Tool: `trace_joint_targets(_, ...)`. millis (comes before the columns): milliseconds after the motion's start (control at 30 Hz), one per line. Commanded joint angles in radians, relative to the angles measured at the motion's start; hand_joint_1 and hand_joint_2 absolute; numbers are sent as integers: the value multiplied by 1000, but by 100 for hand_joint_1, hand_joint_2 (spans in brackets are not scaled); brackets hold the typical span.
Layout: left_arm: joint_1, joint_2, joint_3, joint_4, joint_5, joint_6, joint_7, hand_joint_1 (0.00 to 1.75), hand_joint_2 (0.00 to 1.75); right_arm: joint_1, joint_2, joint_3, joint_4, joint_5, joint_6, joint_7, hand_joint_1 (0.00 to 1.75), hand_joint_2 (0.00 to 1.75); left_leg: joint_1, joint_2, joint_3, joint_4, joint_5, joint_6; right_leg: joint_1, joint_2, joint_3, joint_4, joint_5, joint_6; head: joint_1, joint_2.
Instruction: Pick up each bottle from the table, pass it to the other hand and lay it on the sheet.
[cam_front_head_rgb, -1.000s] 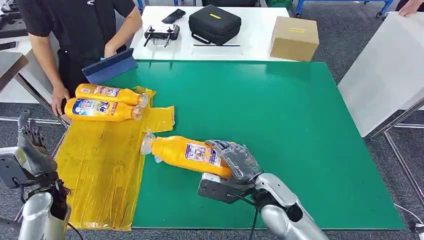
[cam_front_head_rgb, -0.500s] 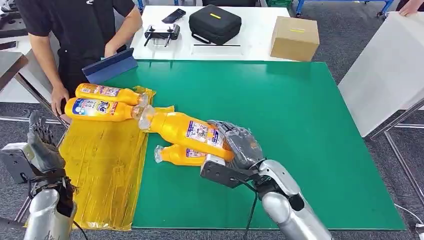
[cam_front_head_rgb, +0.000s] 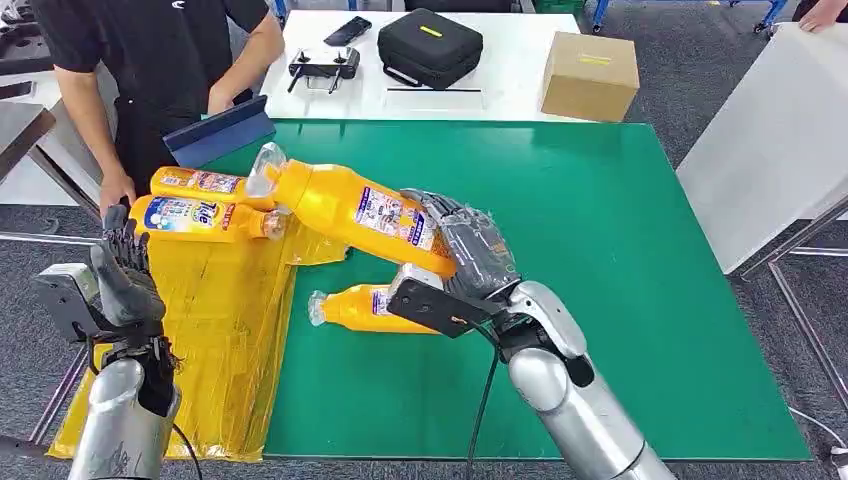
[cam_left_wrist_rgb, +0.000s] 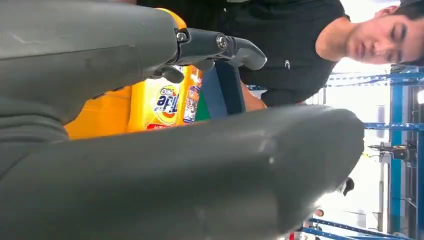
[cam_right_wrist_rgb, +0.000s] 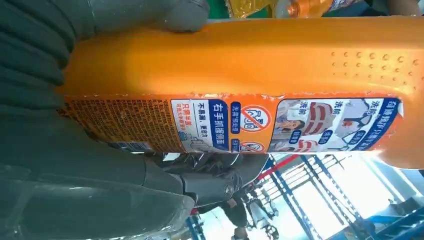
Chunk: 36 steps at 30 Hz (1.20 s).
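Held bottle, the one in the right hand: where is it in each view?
Head view: held bottle centre-left, lifted over the mat, cap toward the yellow sheet, base in the right hand.
Left wrist view: cannot tell; the orange bottle there may be another.
Right wrist view: held bottle lies across the upper frame.
Shared landmark: its blue-and-white label.

Robotics test workshop: large green mat-covered worktable (cam_front_head_rgb: 600, 280); white bench (cam_front_head_rgb: 500, 70) at 12 o'clock bearing black zipped equipment case (cam_front_head_rgb: 430, 47), handheld controller (cam_front_head_rgb: 323, 66), brown cardboard box (cam_front_head_rgb: 589, 75); blue steel racking (cam_left_wrist_rgb: 400, 100).
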Motion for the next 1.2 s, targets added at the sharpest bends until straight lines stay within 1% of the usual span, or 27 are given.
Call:
trace_joint_targets(33,-46,3,-17,79,2,3,4,0,0,-63,20,-15,71,-7,-10,-5,175,175,0,-1,3,0,-1,-3,0,-1,4,0,-2,-2,1,0)
trace_joint_targets(67,-45,3,-17,78,8,0,5,0,0,-63,19,-14,70,-8,-13,-7,175,175,-1,-1,2,0,-1,-2,-1,-1,2,0,-1,-1,0,0)
trace_joint_targets(100,-46,7,-29,83,27,-10,9,0,0,-76,25,-8,85,-11,-19,-12,175,175,-1,0,3,0,-1,-3,-1,-1,3,1,-2,-1,0,0)
trace_joint_targets(200,-64,12,-70,121,71,-32,15,0,0,-138,59,-2,164,-46,-22,-21,175,175,-1,1,2,0,-1,-3,-1,1,2,1,-1,-1,0,0)
trace_joint_targets(267,-66,4,-102,124,88,-40,15,0,0,-170,71,1,207,-62,-29,-22,175,175,-1,2,2,1,-1,-3,-1,1,2,1,-1,-2,0,0)
trace_joint_targets(333,-85,-4,-147,138,110,-40,22,0,0,-206,84,7,256,-89,-37,-24,175,175,-1,1,-1,0,0,-1,-1,0,1,1,0,-1,0,0)
trace_joint_targets(367,-94,-6,-165,146,120,-36,24,0,0,-219,90,16,273,-91,-35,-23,175,175,-1,1,1,1,-1,-2,-1,0,3,2,-1,-2,0,0)
trace_joint_targets(400,-99,-8,-181,151,125,-34,25,0,0,-225,100,24,285,-93,-34,-22,175,175,-1,0,0,0,0,-2,-1,-1,2,1,-1,-1,0,0)
trace_joint_targets(500,-100,-20,-215,152,154,-39,31,0,0,-261,137,64,339,-96,-28,-23,175,175,-1,-1,0,0,1,-2,-1,0,1,1,-1,-1,0,0)
trace_joint_targets(533,-101,-28,-227,149,158,-39,33,0,0,-275,151,78,362,-96,-24,-19,175,175,-1,0,-1,0,1,-1,-1,1,0,1,0,-1,0,0)
trace_joint_targets(633,-98,-43,-257,139,169,-47,50,0,0,-303,189,109,408,-88,-27,-6,175,175,-1,4,2,1,-1,-3,-1,3,4,3,-2,-2,0,0)
trace_joint_targets(667,-94,-47,-268,130,169,-47,50,0,0,-312,200,117,420,-82,-32,2,175,175,-1,2,1,0,0,-2,-1,2,3,2,-1,-1,0,0)
trace_joint_targets(733,-79,-48,-290,106,170,-50,51,0,0,-317,207,125,429,-74,-44,12,173,175,-1,1,-1,0,0,-1,-1,1,1,2,-1,-1,0,0)
trace_joint_targets(767,-66,-48,-307,87,172,-54,55,0,0,-314,207,129,429,-73,-52,18,175,175,0,2,1,1,-1,-3,-1,1,4,3,-2,-2,0,0)
trace_joint_targets(800,-62,-47,-316,78,172,-54,56,0,0,-312,206,131,429,-69,-57,20,171,175,0,1,0,0,0,-2,-1,1,3,2,-1,-1,0,0)
trace_joint_targets(833,-51,-43,-336,64,176,-59,61,0,0,-306,203,135,428,-70,-57,21,175,175,0,1,-1,0,1,-1,0,1,1,1,0,-1,0,0)
trace_joint_targets(867,-42,-38,-357,50,179,-62,62,0,0,-302,199,138,429,-68,-60,22,175,175,0,2,2,1,-1,-2,-1,1,4,2,-2,-2,0,0)
trace_joint_targets(933,-29,-38,-380,37,181,-63,63,0,0,-297,196,138,434,-68,-66,23,173,175,1,1,-1,0,0,-1,0,0,2,1,-1,-1,0,0)
trace_joint_targets(967,-26,-34,-395,32,188,-68,64,0,0,-293,195,134,438,-70,-72,23,175,175,0,2,2,0,-1,-2,-1,1,4,1,-2,-1,0,0)
trace_joint_targets(1000,-27,-36,-397,31,188,-68,64,0,0,-292,193,134,440,-70,-72,23,171,175,1,1,0,0,0,-2,0,1,4,1,-1,-1,0,0)
trace_joint_targets(1033,-35,-33,-411,39,203,-71,68,0,0,-290,195,130,444,-71,-73,22,171,175,1,0,-1,0,0,-1,0,0,3,1,-1,-1,0,0)
trace_joint_targets(1067,-46,-29,-425,45,221,-68,70,0,0,-293,200,127,449,-71,-72,22,175,175,0,0,1,0,0,-2,-1,0,4,2,-1,-1,0,0)
trace_joint_targets(1133,-63,-23,-440,57,243,-66,71,0,0,-308,212,120,468,-77,-68,27,173,175,0,0,-2,0,1,-1,0,0,1,2,0,-1,0,0)
trace_joint_targets(1200,-75,-20,-463,72,264,-69,69,0,0,-333,218,112,516,-87,-67,34,173,175,0,1,-1,1,0,-2,-1,1,2,2,-1,-1,0,0)
